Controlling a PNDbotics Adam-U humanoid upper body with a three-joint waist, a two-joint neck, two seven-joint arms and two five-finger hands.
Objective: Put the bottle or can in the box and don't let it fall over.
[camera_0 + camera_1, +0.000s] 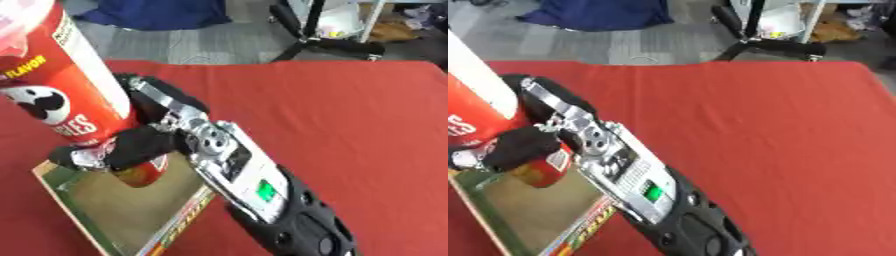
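A tall red cardboard crisp can [57, 95], printed with a moustached face and white lettering, hangs tilted above the open shallow cardboard box [122, 210] that lies at the near left of the red cloth-covered bench [350, 125]. The can's lower end is over the box's brown inside, its top leaning up and away toward the left edge of the view (its upper part runs out of the picture). Its base hangs clear of the box floor.

The black and silver hand [144, 135] has its fingers [96, 152] curled round the can's lower part, thumb and fingers wrapping it from the side nearest the box's right wall. Its forearm, with a small green light, reaches in from the lower right, passing over the box's printed right edge; the arm comes from the right side, so it reads as the right hand. The other hand does not show in either view.
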